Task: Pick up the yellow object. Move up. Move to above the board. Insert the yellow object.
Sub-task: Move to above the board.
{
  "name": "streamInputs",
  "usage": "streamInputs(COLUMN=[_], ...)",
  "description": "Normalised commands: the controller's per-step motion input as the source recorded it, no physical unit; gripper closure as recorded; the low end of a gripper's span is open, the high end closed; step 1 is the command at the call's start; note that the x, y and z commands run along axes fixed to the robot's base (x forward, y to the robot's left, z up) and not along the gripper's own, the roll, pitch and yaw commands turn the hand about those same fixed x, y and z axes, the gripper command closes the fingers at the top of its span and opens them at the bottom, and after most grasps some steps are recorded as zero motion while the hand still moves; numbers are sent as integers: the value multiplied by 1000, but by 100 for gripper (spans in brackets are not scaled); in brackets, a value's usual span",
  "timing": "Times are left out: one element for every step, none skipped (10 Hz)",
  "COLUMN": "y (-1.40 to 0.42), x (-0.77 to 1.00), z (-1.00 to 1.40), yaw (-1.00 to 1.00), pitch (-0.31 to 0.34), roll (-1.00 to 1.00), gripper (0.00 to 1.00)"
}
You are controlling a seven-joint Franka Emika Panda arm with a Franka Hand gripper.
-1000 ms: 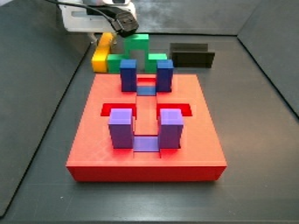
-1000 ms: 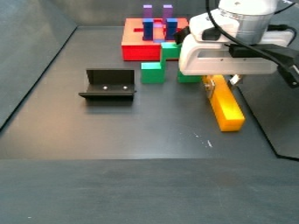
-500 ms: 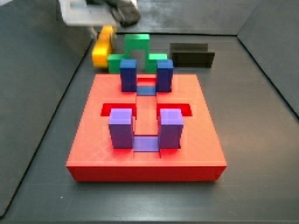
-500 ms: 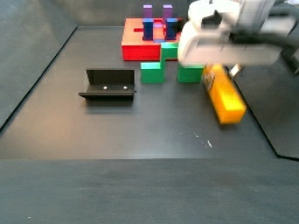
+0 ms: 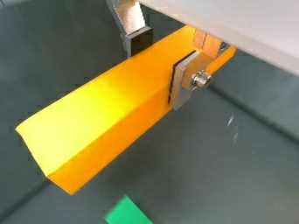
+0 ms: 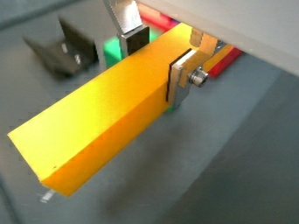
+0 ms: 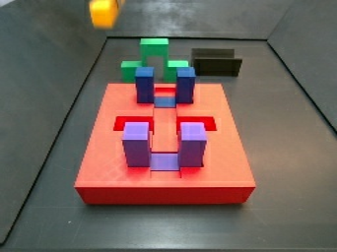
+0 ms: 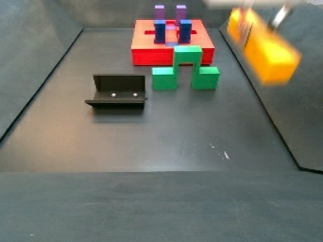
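The pincer (image 5: 167,54) is closed on the yellow object (image 5: 111,118): in both wrist views its flat silver fingers (image 6: 184,75) press against the two long sides of the bar near its middle, and the rest of the bar juts out free past the fingertips. The pincer (image 6: 158,54) holds the bar clear of the dark surface (image 8: 164,142), which shows below it with nothing touching.

In a side view the yellow object (image 7: 102,12) appears only as a blurred yellow patch at about 11 o'clock, at the top edge and well above the surface; the pincer itself cannot be made out there. In a side view from the opposite end the bar (image 8: 269,52) is a blurred yellow-orange streak at about 2 o'clock, raised off the surface, with a smeared pale shape above it at the top edge.

The board (image 7: 99,162) lies flat in the middle of the surface, its blue posts (image 7: 145,86) and purple posts (image 7: 136,148) standing upright around the central slot. The yellow object is well apart from the board, beyond its far end.

Green blocks (image 8: 165,78) sit just beside the board's edge, and the fixture (image 8: 116,93) stands at about 9 o'clock, apart from them. A wrist view shows the fixture (image 6: 62,48) and a green block (image 6: 112,48) beyond the bar.
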Motion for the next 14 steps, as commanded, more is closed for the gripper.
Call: streamInputs(y=[7, 9, 0, -7, 4, 5, 2, -1400, -1400, -1400, -1400, -1400, -1400, -1400], x=[13, 32, 11, -1, 32, 50, 31, 665, 663, 696, 719, 722, 723, 755], z=[1400, 1400, 1400, 756, 390, 226, 180, 197, 183, 182, 192, 199, 201, 209], yaw=[4, 1, 2, 1, 2, -1, -1, -205, -191, -82, -56, -28, -6, -5], pitch=[68, 84, 106, 65, 50, 63, 75, 212, 207, 247, 239, 215, 190, 168], roll=[20, 9, -5, 3, 3, -1, -4, 65, 72, 61, -39, 8, 18, -11], gripper=[100, 100, 100, 100, 100, 100, 100, 100, 100, 100, 100, 100, 100, 100])
